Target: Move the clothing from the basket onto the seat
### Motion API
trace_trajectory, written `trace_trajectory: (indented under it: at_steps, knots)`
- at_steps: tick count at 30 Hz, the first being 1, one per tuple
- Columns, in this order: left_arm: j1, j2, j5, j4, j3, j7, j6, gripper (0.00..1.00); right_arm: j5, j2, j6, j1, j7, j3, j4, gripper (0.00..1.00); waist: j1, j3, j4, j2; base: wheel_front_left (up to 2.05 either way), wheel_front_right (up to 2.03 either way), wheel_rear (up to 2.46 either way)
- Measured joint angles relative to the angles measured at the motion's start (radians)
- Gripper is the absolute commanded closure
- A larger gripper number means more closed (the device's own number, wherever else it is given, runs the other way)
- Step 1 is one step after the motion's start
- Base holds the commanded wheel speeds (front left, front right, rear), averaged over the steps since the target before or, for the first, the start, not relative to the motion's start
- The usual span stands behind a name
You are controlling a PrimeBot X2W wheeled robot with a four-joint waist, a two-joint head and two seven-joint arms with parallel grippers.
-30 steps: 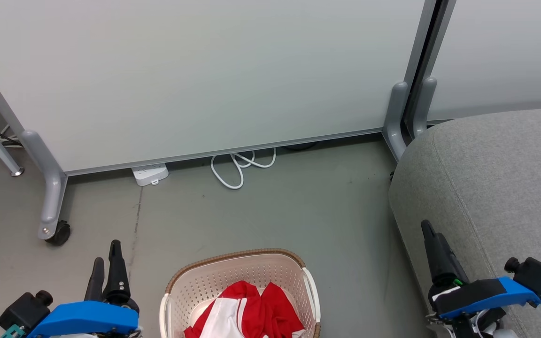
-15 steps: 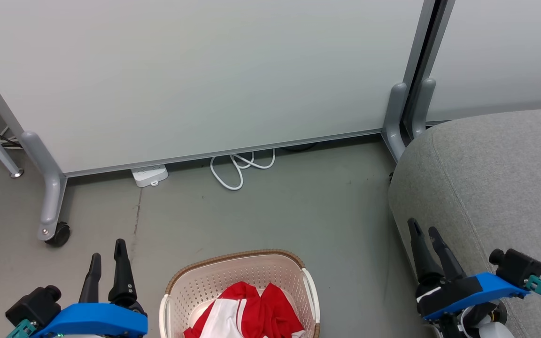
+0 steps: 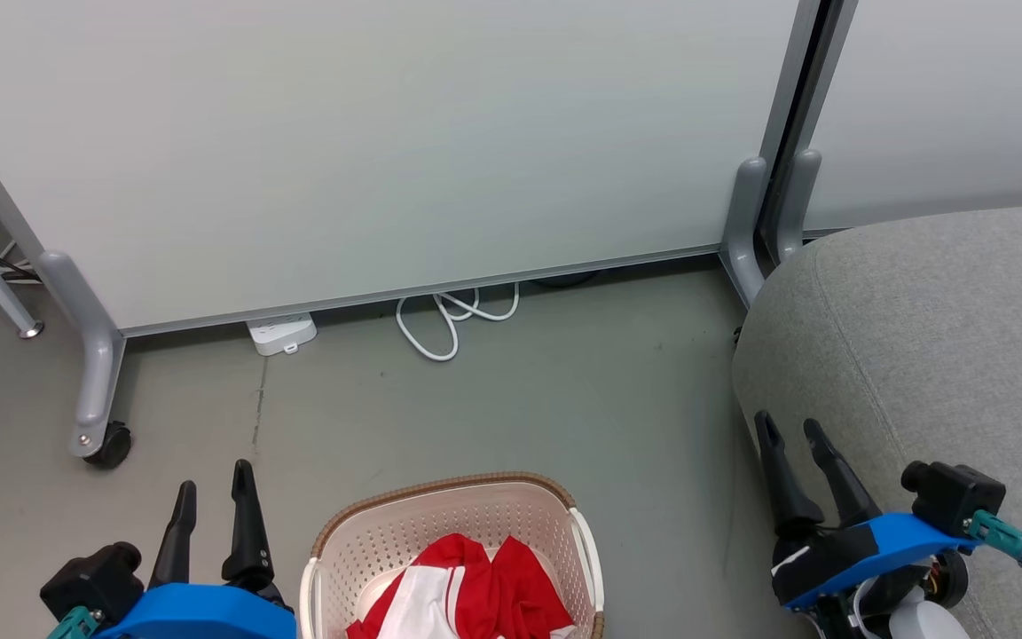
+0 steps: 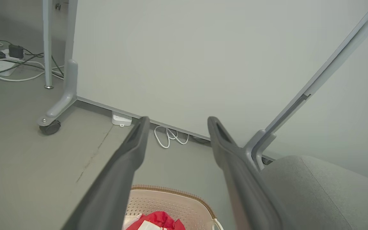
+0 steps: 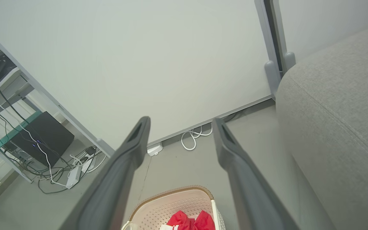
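The cream basket (image 3: 440,508) with a brown rim stands on the floor at the bottom middle of the head view. Red and white clothing (image 3: 467,590) lies bunched inside it. The grey seat (image 3: 937,337) fills the right side. My left gripper (image 3: 214,493) hangs open just left of the basket with nothing between its fingers. My right gripper (image 3: 788,430) is open too, in front of the seat's near edge, right of the basket. Both wrist views look down at the basket (image 4: 174,199) (image 5: 174,201), the clothing (image 4: 158,221) (image 5: 188,220) and the seat (image 4: 315,191) (image 5: 340,111) past spread fingers.
A pale partition panel (image 3: 369,142) on grey wheeled feet (image 3: 98,439) stands behind the basket. A white power strip (image 3: 281,334) and a looped white cable (image 3: 444,319) lie at its base. More cables and a black box (image 5: 40,137) sit far left.
Both grippers turned so their fingers now show spread apart. The left one sank lower in the head view; the right one shifted left. The basket and clothing stayed put.
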Motion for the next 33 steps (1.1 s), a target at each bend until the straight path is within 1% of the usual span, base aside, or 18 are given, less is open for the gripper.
trace_trajectory:
  at_steps: [11, 33]
  knots:
    - [0.004, 0.007, 0.105, 0.002, -0.020, -0.029, 0.008, 0.00, -0.119, -0.001, 0.000, -0.011, -0.016, 0.014, 0.003, 0.00, 0.0000, 0.000, -0.002, 0.0000, 0.00, 0.00, 0.00]
    - [0.021, 0.012, 0.254, 0.019, -0.050, -0.076, 0.018, 0.00, -0.323, -0.002, 0.000, -0.021, -0.053, 0.006, 0.017, 0.00, 0.0000, -0.009, -0.008, 0.0000, 0.00, 0.00, 0.00]
